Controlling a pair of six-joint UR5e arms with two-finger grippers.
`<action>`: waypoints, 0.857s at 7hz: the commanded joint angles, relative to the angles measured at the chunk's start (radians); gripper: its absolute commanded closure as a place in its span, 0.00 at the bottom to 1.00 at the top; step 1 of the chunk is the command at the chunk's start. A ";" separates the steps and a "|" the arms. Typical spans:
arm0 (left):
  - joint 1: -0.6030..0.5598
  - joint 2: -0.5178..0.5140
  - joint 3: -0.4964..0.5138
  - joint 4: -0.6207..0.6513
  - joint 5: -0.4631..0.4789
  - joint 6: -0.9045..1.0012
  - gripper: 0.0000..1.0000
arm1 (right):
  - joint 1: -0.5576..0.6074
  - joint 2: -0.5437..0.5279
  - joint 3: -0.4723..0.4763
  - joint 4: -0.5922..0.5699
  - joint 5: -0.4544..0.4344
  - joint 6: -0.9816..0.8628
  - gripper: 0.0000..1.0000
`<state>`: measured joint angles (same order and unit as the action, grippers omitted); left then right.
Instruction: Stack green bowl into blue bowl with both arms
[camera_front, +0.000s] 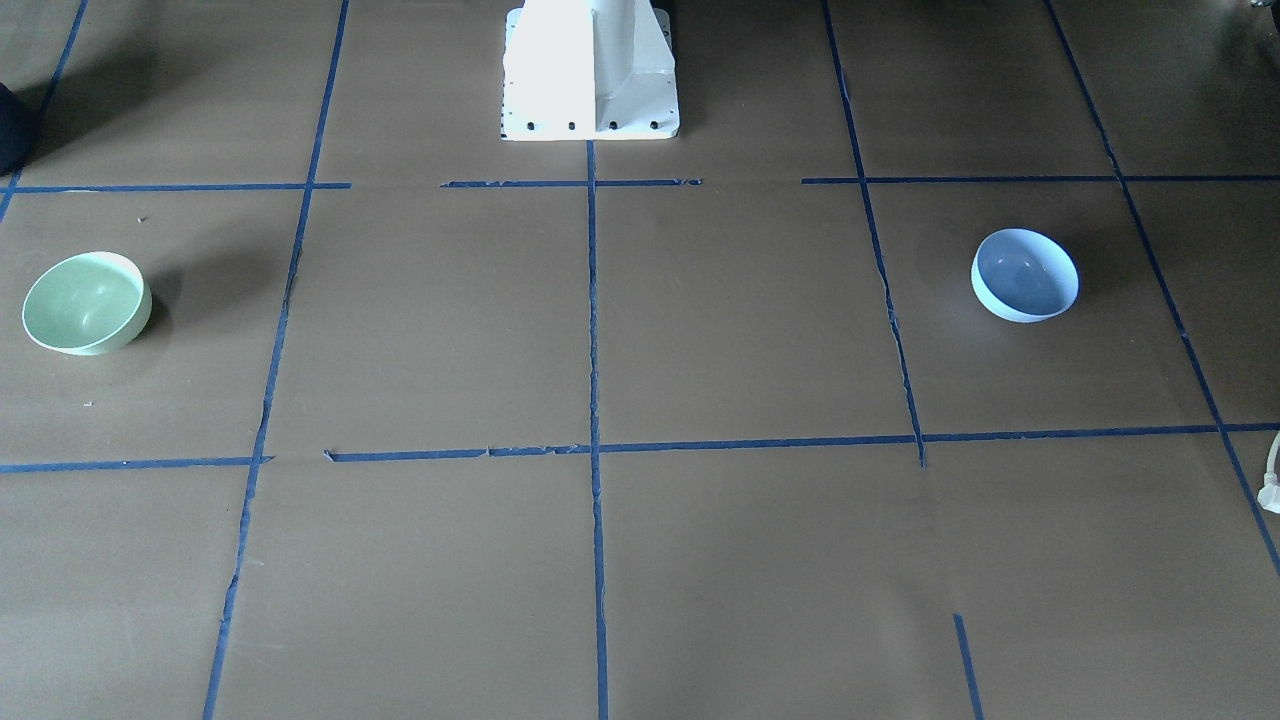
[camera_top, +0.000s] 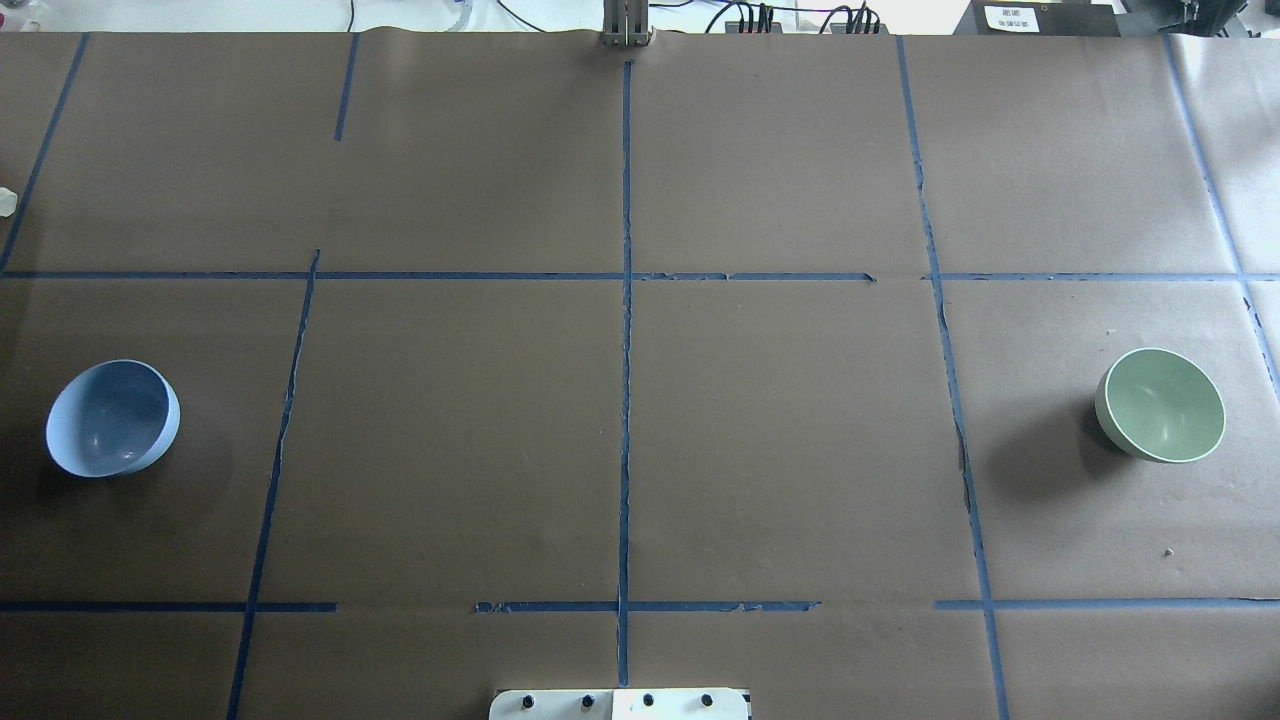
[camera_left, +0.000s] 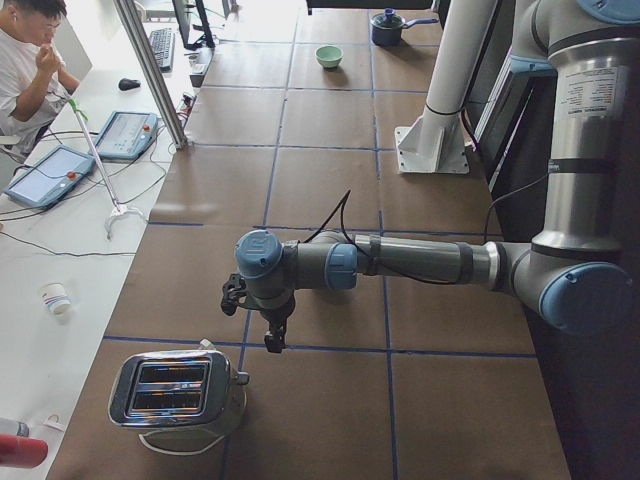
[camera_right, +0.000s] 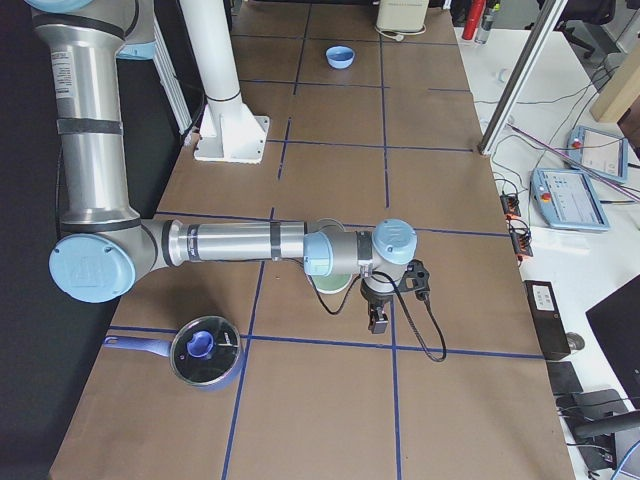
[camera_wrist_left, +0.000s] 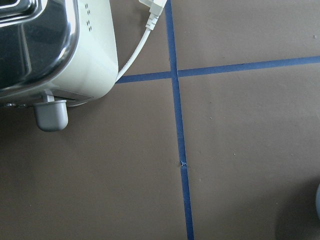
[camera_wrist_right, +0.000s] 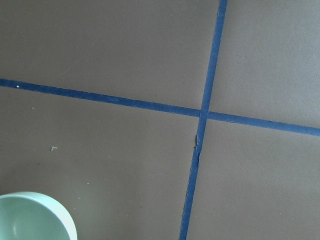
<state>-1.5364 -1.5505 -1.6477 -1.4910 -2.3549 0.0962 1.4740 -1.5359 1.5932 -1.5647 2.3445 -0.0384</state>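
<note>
Mint-green round bowl (camera_top: 1160, 404) is sitting just beside the right hand (camera_right: 378, 320), with a glass-lidded blue pot (camera_right: 205, 352) nearby. The left hand (camera_left: 272, 340) is hovering between a chrome toaster (camera_left: 180, 392) and the pale blue round bowl (camera_top: 112, 418). Neither hand is clenched.

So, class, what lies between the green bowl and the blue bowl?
Only bare brown paper crossed by blue tape lines lies between the green bowl and the blue bowl, as the overhead view shows.
</note>
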 joint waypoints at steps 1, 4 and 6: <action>0.001 -0.014 0.002 0.005 -0.003 -0.006 0.00 | 0.000 -0.004 0.007 0.000 -0.001 0.002 0.00; 0.002 -0.017 -0.009 0.001 0.006 0.000 0.00 | 0.000 -0.006 0.007 0.000 -0.001 0.002 0.00; 0.002 -0.019 -0.005 0.003 0.005 -0.001 0.00 | 0.000 -0.007 0.007 0.000 -0.001 0.003 0.00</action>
<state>-1.5340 -1.5679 -1.6557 -1.4890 -2.3510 0.0954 1.4741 -1.5421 1.5999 -1.5647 2.3439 -0.0358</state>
